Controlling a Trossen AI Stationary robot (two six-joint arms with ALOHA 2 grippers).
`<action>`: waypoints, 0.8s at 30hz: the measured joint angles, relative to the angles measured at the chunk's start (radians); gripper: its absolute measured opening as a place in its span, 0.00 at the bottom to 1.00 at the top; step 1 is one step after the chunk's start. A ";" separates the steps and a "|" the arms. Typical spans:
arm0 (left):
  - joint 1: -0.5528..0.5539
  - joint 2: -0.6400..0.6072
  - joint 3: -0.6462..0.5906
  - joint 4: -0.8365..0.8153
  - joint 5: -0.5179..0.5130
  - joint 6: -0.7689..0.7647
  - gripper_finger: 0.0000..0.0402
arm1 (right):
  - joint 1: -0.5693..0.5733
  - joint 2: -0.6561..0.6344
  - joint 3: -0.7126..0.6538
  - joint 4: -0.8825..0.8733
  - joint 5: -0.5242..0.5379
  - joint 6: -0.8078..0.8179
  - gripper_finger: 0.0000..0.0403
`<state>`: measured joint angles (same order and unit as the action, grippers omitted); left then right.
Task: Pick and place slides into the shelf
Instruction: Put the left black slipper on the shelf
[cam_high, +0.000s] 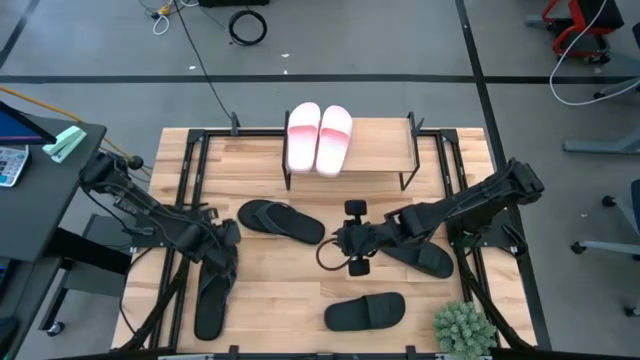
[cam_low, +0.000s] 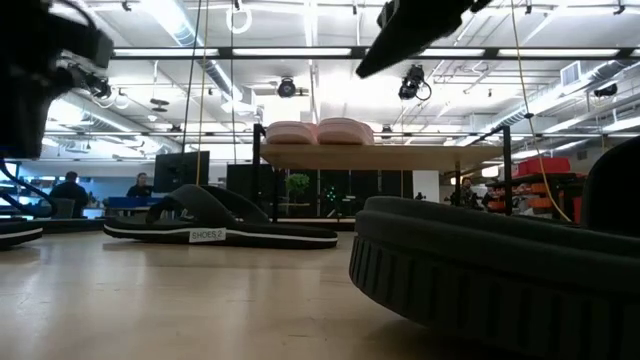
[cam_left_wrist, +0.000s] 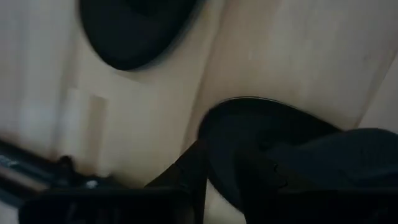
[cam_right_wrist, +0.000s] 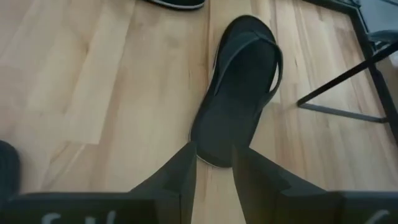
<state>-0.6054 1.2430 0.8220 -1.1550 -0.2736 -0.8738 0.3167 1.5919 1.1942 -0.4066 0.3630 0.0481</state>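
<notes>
Two pink-and-white slides (cam_high: 318, 135) lie side by side on the top board of the shelf (cam_high: 378, 148) at the table's far edge. A black thong flip-flop (cam_right_wrist: 242, 87) lies flat on the table in front of the shelf. My right gripper (cam_right_wrist: 214, 155) hangs open above its heel end, pointing down at a slant toward the table's left. Another black thong flip-flop lies at the near left. My left gripper (cam_left_wrist: 217, 171) is slightly open at its far end, one finger outside the rim and one over the footbed. My left gripper comes from above at the rounded far end (cam_left_wrist: 249, 118) of the black flip-flop, which lies flat on the table. The view is blurred, and I cannot tell whether the fingers touch the flip-flop.
A black wide-strap slide (cam_high: 365, 312) lies near the front edge. A black sandal (cam_high: 432, 260) lies partly under my right arm. A small green plant (cam_high: 462, 330) stands at the near right corner. The shelf's black frame leg (cam_right_wrist: 339, 87) stands close to the flip-flop.
</notes>
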 joint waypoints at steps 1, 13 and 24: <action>-0.005 0.000 -0.018 0.023 0.016 0.002 0.20 | -0.001 0.005 0.000 0.002 0.001 -0.005 0.27; -0.081 0.000 0.111 0.076 0.114 -0.006 0.30 | -0.073 0.007 0.000 0.005 0.004 -0.023 0.27; -0.166 0.091 0.067 0.094 0.208 -0.142 0.43 | -0.104 0.007 0.000 0.004 0.001 -0.017 0.27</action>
<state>-0.7710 1.3341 0.8889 -1.0611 -0.0653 -1.0157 0.2127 1.5990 1.1946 -0.4030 0.3645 0.0309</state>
